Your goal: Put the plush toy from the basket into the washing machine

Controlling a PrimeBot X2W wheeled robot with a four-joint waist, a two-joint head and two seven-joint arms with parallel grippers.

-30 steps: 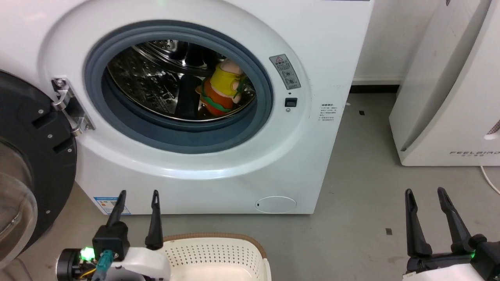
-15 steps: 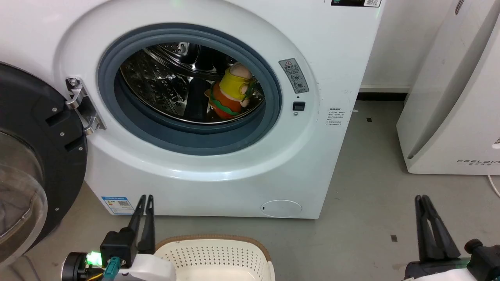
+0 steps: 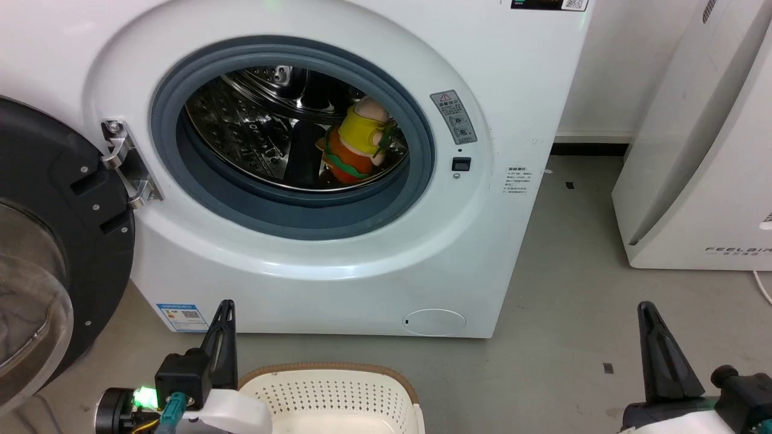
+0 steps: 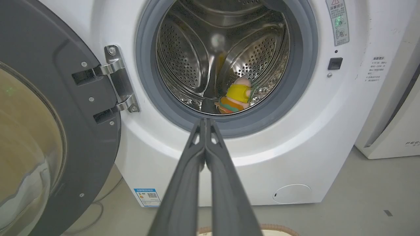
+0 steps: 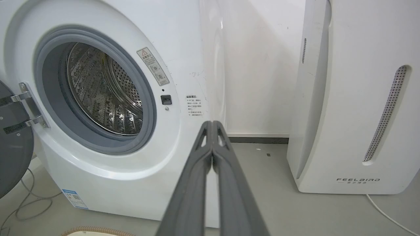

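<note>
The plush toy (image 3: 356, 141) lies inside the steel drum of the washing machine (image 3: 482, 72), pink head up, leaning against the drum's right side; the left wrist view also has the plush toy (image 4: 237, 98) low in the drum. The dark round door (image 3: 54, 241) hangs swung wide at the left. The cream basket (image 3: 332, 392) stands on the floor before the machine, and what shows of its inside holds nothing. My left gripper (image 3: 224, 307) is shut and empty beside the basket's left rim. My right gripper (image 3: 645, 308) is shut and empty at the lower right.
A white FEELBIRD-marked appliance (image 3: 699, 150) stands to the right of the machine, with a strip of grey floor (image 3: 573, 271) between them. A white cable (image 5: 387, 213) lies on the floor by that appliance. Loose grey cable (image 5: 23, 203) lies under the door.
Both grippers have gone from open to shut over the last second, empty. The head camera shifted early on, so the whole picture slid right and down.
</note>
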